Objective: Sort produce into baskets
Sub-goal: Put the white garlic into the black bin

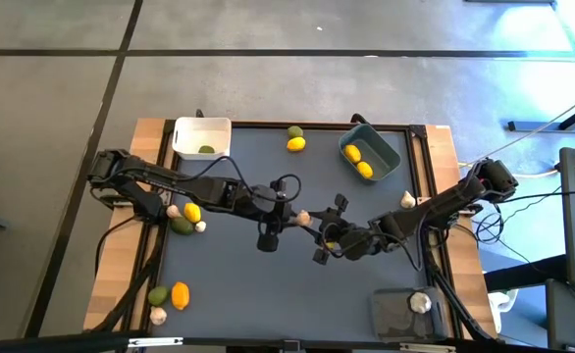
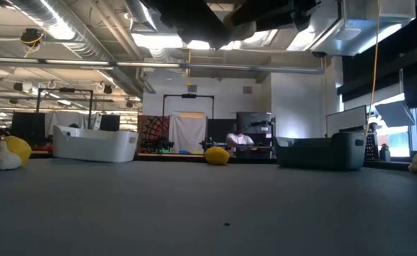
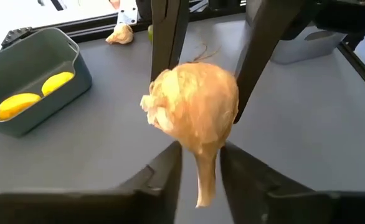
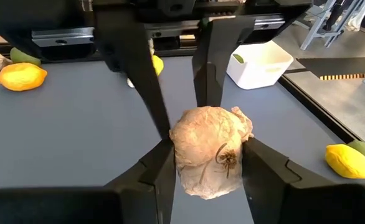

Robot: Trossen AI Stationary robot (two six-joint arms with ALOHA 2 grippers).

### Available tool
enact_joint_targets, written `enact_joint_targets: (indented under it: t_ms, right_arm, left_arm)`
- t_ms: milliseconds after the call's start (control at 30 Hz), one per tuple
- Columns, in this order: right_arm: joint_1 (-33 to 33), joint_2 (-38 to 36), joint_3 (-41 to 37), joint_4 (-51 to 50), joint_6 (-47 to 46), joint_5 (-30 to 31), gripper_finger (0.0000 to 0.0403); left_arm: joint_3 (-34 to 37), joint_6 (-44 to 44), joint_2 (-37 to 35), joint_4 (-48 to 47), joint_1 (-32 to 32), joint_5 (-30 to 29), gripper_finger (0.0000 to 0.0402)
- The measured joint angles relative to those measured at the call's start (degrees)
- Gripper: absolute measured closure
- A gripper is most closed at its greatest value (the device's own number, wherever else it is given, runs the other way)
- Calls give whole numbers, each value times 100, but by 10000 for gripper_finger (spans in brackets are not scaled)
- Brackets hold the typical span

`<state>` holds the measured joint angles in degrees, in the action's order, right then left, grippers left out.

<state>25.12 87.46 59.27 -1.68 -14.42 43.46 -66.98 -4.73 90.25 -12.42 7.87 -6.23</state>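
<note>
A whitish-tan garlic bulb (image 1: pixel 304 218) hangs in the air over the middle of the table, between my two grippers. My left gripper (image 1: pixel 293 217) reaches it from the table's left and my right gripper (image 1: pixel 318 227) from the right; the right one holds it while the left one opens to let go. In the left wrist view the bulb (image 3: pixel 192 106) points its stalk at the camera. In the right wrist view the bulb (image 4: pixel 210 155) shows its root end. The white basket (image 1: pixel 201 137) holds a green fruit, the blue-grey basket (image 1: pixel 371 157) two lemons, and the clear basket (image 1: pixel 405 312) one garlic bulb. My left gripper opens its two fingers around the bulb's narrow stalk end (image 3: pixel 202 152) to let it go, coming slanted down from the table's left. The stalk runs back between the fingers. The bulb is clear of the table. My right gripper pinches the bulb's round body by its two sides (image 4: pixel 182 165) between its fingers (image 4: pixel 260 171), coming roughly level from the table's right. The root end faces its wrist. The bulb is clear of the table.
Loose produce lies around: a green fruit (image 1: pixel 294 131) and a lemon (image 1: pixel 296 144) at the far edge, a garlic bulb (image 1: pixel 407 200) at the right, a cluster with a lemon (image 1: pixel 191 212) at the left, and another cluster with a lemon (image 1: pixel 180 295) at the near left.
</note>
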Motion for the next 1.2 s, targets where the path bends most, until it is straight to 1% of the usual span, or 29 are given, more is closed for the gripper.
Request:
enact_joint_targets:
  t_ms: [100,200,367,533,667,867,967,1067,1200]
  right_arm:
    - [33,-18,0,-131,-1,-31,259]
    - [84,-110,2,-350,-4,-108,259]
    - [336,-366,7,-869,-256,-121,259]
    - [743,-665,9,-1651,-888,-122,259]
    - [1089,-888,9,-2298,-1739,-326,259]
    - [1644,-1140,9,-3099,-3364,-1096,259]
    - [1914,-1230,9,-3296,-4311,-1633,259]
    - [2182,-1250,9,-3270,-5154,-2089,259]
    - [2535,-1242,9,-3366,-6148,-2350,259]
  left_arm:
    - [-2,-39,-16,-115,3,1,255]
    - [-2,-36,-61,-380,1,1,237]
    - [-4,-17,-88,-882,2,1,230]
    - [-4,-15,-88,-1216,3,2,229]
    - [-4,32,-88,-1249,3,3,229]
    - [-4,29,-88,-1247,3,3,229]
    - [-4,29,-88,-1247,3,3,229]
    - [-4,29,-88,-1247,3,3,229]
    - [-4,29,-88,-1245,3,3,229]
